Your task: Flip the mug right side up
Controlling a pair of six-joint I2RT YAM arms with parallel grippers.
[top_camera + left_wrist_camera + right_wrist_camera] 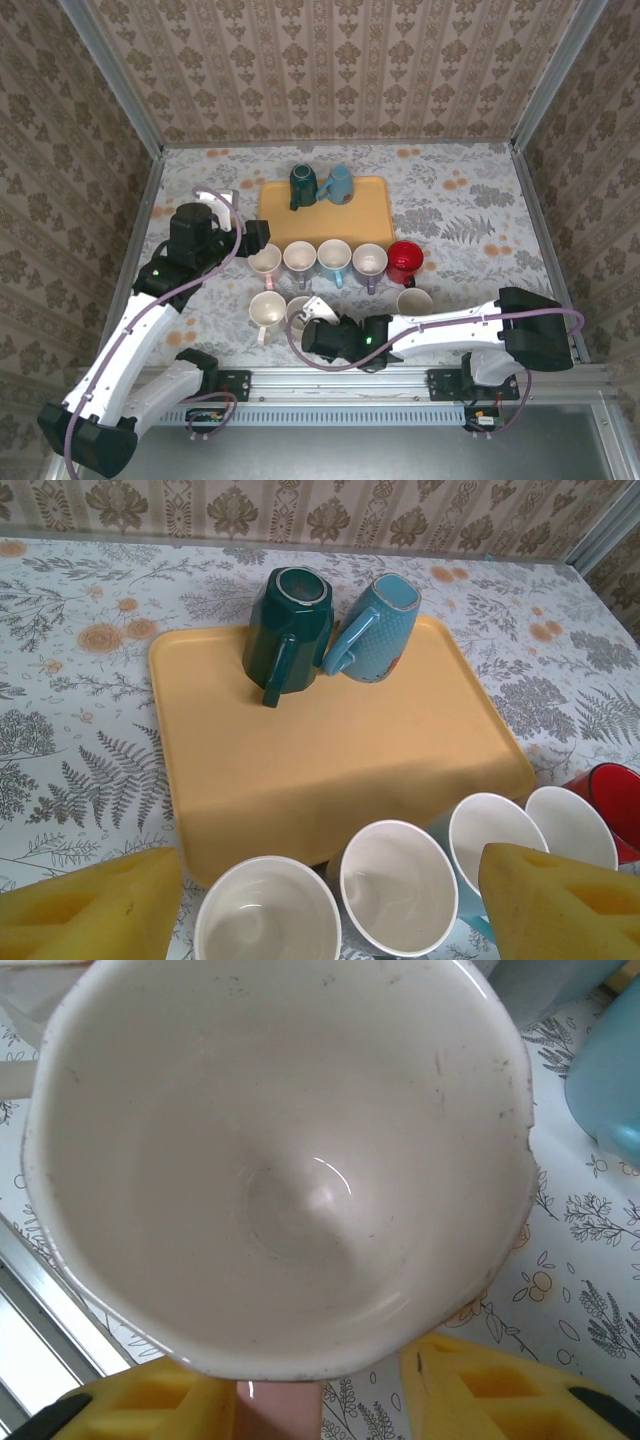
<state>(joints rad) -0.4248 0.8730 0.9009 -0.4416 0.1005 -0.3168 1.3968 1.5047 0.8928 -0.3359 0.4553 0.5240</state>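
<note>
On the floral bench [470,230], the white mug [280,1160] sat mouth-up at the right jaws, grip unclear; left jaws spread; release seemed next.

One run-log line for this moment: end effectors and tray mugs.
left end effector: open | right end effector: at white mug, grip unclear | green mug: upside down on tray | blue mug: upside down beside it

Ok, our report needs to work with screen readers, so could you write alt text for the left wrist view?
A dark green mug and a light blue mug sit base-up at the far end of a yellow tray on a floral tablecloth. Upright white mugs stand nearer the camera, between the open pincer's yellow fingers.
</note>
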